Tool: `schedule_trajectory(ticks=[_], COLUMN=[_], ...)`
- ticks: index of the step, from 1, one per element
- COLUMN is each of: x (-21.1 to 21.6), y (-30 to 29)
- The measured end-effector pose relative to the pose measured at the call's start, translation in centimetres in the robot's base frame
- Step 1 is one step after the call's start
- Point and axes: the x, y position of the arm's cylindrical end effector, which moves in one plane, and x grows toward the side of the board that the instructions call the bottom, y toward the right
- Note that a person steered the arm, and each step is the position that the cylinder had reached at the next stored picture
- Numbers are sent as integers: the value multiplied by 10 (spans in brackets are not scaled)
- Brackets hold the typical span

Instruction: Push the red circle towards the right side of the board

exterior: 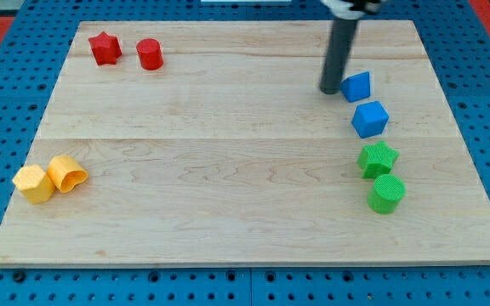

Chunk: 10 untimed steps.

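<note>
With no claw on the rig to report, my tip [330,90] sat just beside a blue block [357,86], well apart from the red circle [150,53] near the desk's [228,170] top-left, which looked light, rigid, likely to slide if pushed on its left flank.

— What's up in the far left corner of the board [228,170]?
— A red star [104,48], near the view's top.
— And down low on the left?
— Two yellow blocks touching: a yellow hexagon-like block [33,183] and a yellow block [67,173] tipped beside it, shape unclear.
— The right side?
— A column: a small blue block [358,86] on top, a blue cube [370,119] below it, then a green star [378,159], then a green cylinder [387,195] touching that star.
</note>
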Motion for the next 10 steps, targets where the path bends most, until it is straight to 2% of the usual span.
schedule_trajectory(ticks=[2,3,4,5,7,10], x=[-2,-46,-74,-78,-114,-98], y=[-291,-331,-282,-220,-109,45])
